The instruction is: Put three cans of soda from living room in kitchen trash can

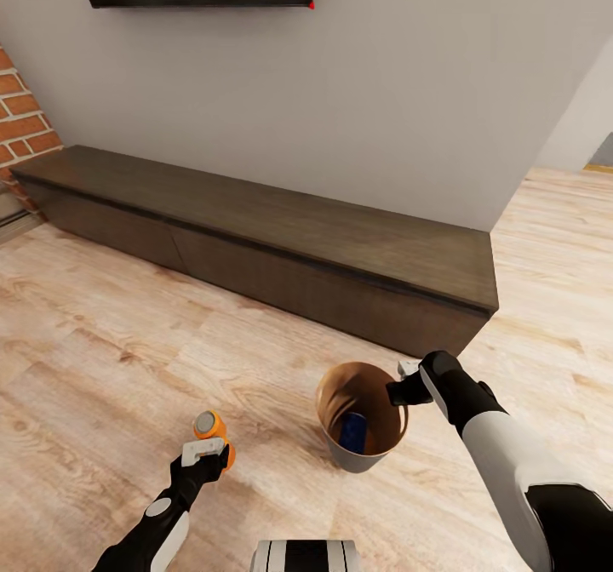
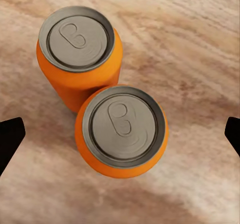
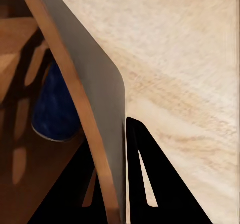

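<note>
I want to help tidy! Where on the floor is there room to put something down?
Bare floor lies between the bench and the soda cans, which touch. It is crowded by the trash can, whose rim the right gripper pinches.

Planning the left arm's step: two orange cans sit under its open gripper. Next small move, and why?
Probably lower the left gripper straight down onto the nearer orange cylindrical soda can and close. Its black fingertips stand wide apart either side of that can, above its grey metal top. The second orange can touches it, so descend carefully. The right gripper already clamps the round brown-lined bin's rim.
</note>
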